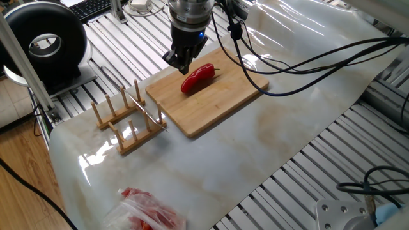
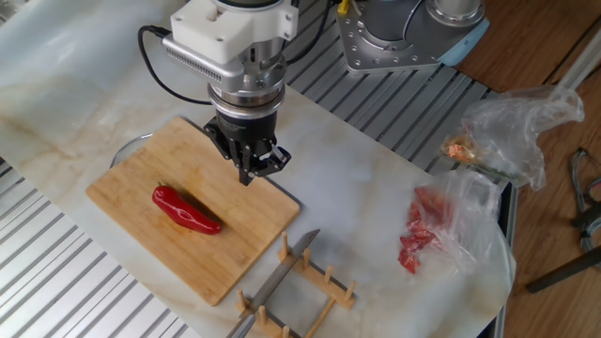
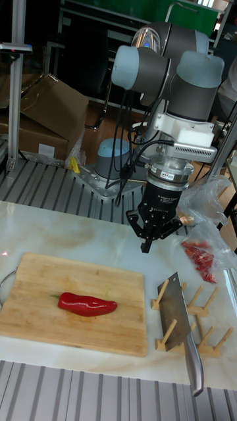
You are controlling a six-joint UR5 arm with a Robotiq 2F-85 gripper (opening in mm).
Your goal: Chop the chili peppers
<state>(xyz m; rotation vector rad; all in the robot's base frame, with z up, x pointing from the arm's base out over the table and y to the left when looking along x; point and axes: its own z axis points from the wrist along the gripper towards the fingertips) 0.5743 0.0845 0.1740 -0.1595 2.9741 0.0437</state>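
One glossy red chili pepper [image 1: 197, 77] [image 2: 186, 208] [image 3: 87, 304] lies whole on the bamboo cutting board [image 1: 217, 102] [image 2: 136, 174] [image 3: 39, 283]. My gripper [image 1: 181, 66] [image 2: 249, 175] [image 3: 145, 247] hangs point-down above the board's edge on the knife-rack side, a short way from the pepper and not touching it. Its fingers are shut together with nothing between them. A cleaver [image 1: 146, 109] [image 2: 279, 275] [image 3: 176, 308] stands on edge in the wooden rack [image 1: 124, 130] [image 2: 315, 293] [image 3: 201, 332] beside the board.
A clear plastic bag [image 1: 146, 211] [image 2: 441, 225] [image 3: 203, 255] showing red lies on the marble sheet past the rack. Black cables [image 1: 307, 61] trail over the table. The robot base [image 2: 404, 33] stands behind the board, and a round black fan [image 1: 45, 41] stands off the table.
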